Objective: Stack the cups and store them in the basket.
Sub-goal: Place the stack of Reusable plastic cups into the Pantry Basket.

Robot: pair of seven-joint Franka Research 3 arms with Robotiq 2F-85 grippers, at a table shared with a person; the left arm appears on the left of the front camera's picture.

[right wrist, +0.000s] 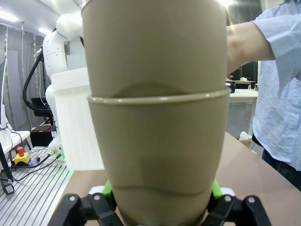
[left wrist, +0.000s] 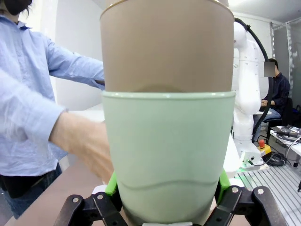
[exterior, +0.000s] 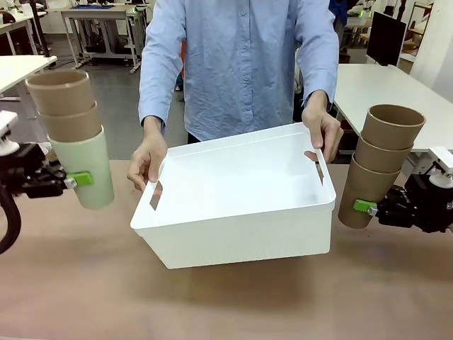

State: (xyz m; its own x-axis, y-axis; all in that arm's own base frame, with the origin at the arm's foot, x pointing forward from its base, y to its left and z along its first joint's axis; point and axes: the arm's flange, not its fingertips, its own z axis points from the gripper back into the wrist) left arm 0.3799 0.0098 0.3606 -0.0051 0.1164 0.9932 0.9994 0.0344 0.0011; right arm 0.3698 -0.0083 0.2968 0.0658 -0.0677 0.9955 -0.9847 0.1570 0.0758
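The picture's top edge crops the left cup stack (left wrist: 167, 141) and right cup stack (right wrist: 155, 155); each mostly hides the green pads (left wrist: 111, 184).

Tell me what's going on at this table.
The left claw grips a mint green cup with two tan cups nested in it. The right claw grips the bottom of a stack of three tan cups. Between them, a person holds the white basket by both ends; no cups are in it yet.
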